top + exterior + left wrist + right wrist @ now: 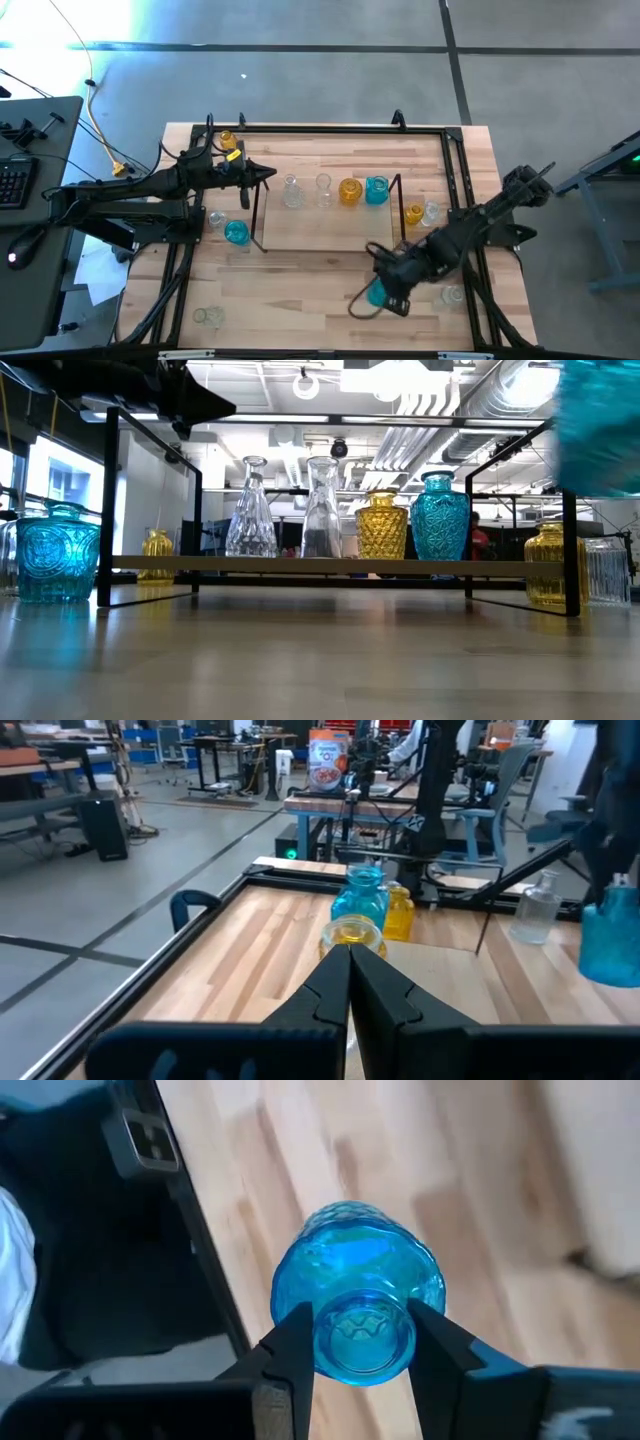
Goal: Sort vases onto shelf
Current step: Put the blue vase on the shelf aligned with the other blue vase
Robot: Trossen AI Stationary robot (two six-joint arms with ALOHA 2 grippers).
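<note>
Right wrist view, pincer point(362, 1342) gripping unlabelled turquoise vase point(358, 1295)

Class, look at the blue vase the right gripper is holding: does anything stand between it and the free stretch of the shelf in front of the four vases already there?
Nothing visible does. The right gripper grips the blue vase by its neck, over bare tabletop on the near side of the shelf. The four vases line the shelf's far edge; the left gripper is shut at its left end.
</note>
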